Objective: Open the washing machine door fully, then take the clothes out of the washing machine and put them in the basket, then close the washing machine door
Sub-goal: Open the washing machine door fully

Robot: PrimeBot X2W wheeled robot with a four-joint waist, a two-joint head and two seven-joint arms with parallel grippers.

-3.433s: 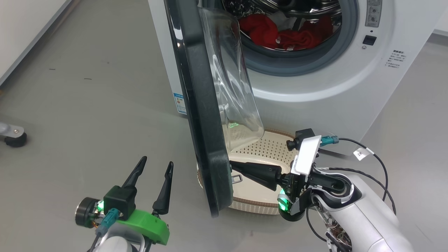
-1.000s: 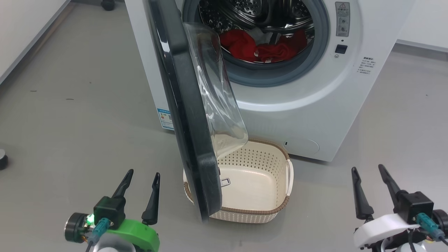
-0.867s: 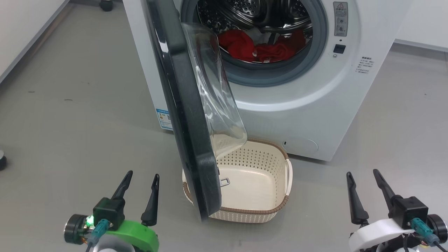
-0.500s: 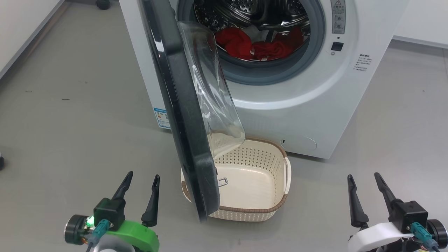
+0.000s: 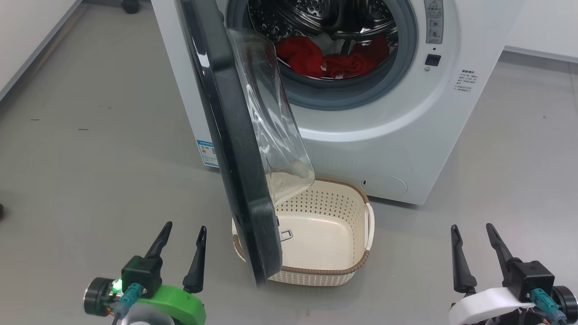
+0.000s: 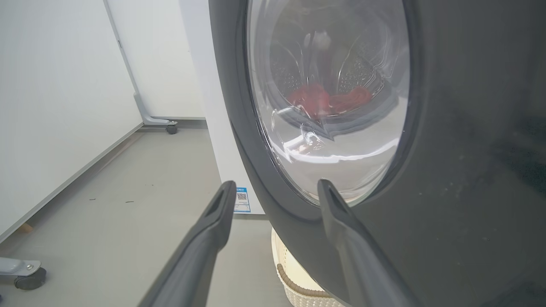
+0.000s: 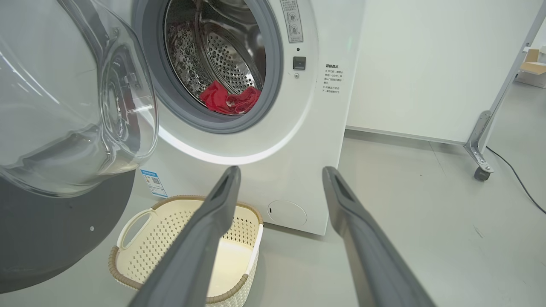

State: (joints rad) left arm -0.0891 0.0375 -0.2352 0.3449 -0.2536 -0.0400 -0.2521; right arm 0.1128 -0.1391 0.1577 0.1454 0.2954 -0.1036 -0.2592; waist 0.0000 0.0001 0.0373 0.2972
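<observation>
The white washing machine [image 5: 397, 135] stands ahead with its glossy black door [image 5: 230, 135] swung out towards me, edge-on, its glass bowl [image 5: 271, 117] bulging right. Red clothes [image 5: 325, 56] with a bit of white lie in the steel drum, also the clothes [image 7: 228, 100] in the right wrist view. The cream basket [image 5: 316, 271] sits on the floor under the door's lower edge, empty. My left gripper [image 5: 183, 228] is open at lower left, close to the door's outer face [image 6: 448, 170]. My right gripper [image 5: 472, 228] is open at lower right, holding nothing.
Grey floor [image 5: 90, 158] spreads left and right of the machine. A white wall panel [image 6: 55, 106] on a castor foot [image 6: 170, 128] runs along the left. Another panel leg with a castor [image 7: 482, 170] and a black cable [image 7: 516, 179] lie to the right.
The right arm has pulled back from the door's inner edge to the lower right. Over the last second the camera shifted slightly; door, basket and both grippers hold still.
</observation>
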